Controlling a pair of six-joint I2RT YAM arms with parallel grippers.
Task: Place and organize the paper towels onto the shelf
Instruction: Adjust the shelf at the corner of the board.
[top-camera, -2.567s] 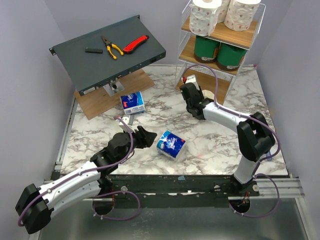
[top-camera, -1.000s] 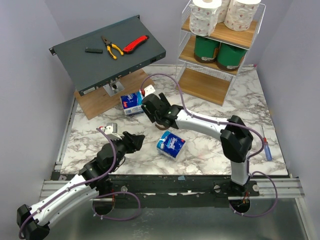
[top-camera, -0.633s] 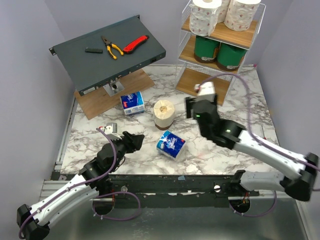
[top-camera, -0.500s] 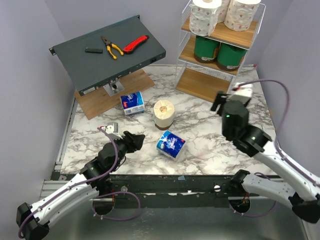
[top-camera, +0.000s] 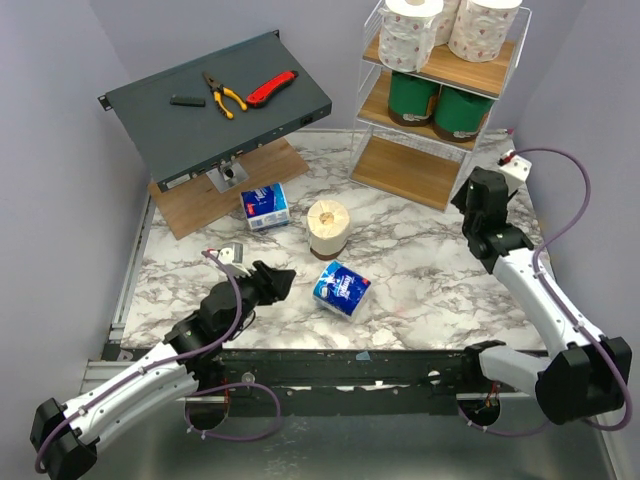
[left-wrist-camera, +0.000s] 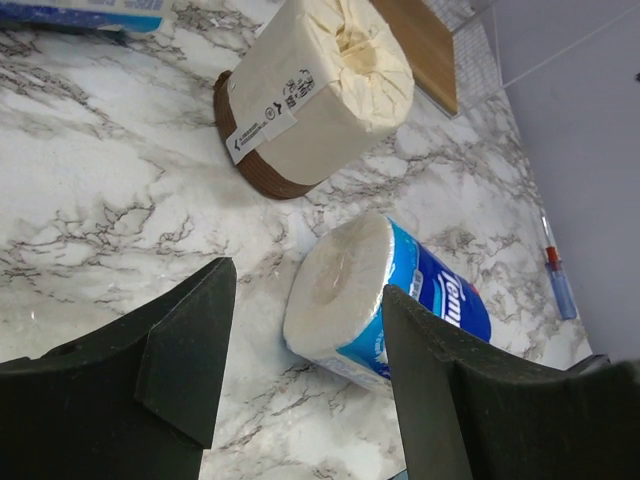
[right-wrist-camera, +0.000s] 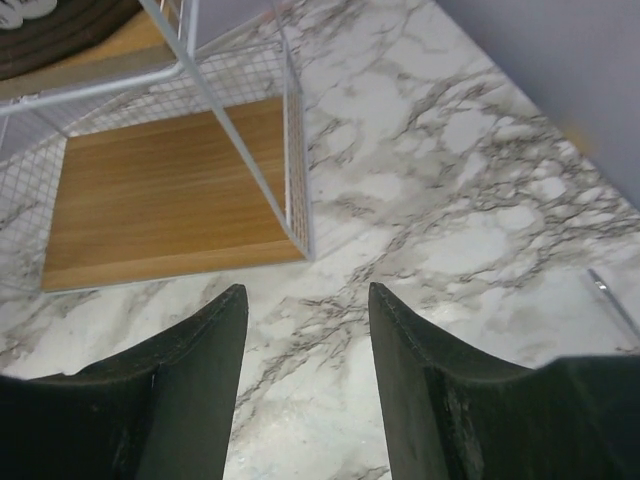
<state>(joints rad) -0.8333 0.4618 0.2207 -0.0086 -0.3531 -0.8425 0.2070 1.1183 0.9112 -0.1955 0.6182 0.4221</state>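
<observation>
The shelf (top-camera: 372, 112) stands at the back right with white pink-printed rolls (top-camera: 410, 32) on its top board and two green-wrapped rolls (top-camera: 412, 97) on the middle board; its bottom board (right-wrist-camera: 165, 195) is bare. A plain cream roll (top-camera: 328, 226) stands upright mid-table and also shows in the left wrist view (left-wrist-camera: 320, 85). A blue-and-white pack (top-camera: 341, 288) lies in front of it, just ahead of my open left gripper (left-wrist-camera: 305, 300). Another blue pack (top-camera: 265, 205) lies further back. My right gripper (top-camera: 472, 205) is open and empty beside the shelf's right corner.
A slanted dark grey metal box (top-camera: 215, 105) at the back left carries pliers (top-camera: 223, 95) and a red knife (top-camera: 270, 88). It rests on a flat wooden board (top-camera: 215, 195). A thin tool (right-wrist-camera: 610, 295) lies on the marble near the right edge.
The right arm let the cream roll stand mid-table, then swung right to the shelf's right corner. The left gripper crept slightly away from the blue-and-white pack.
</observation>
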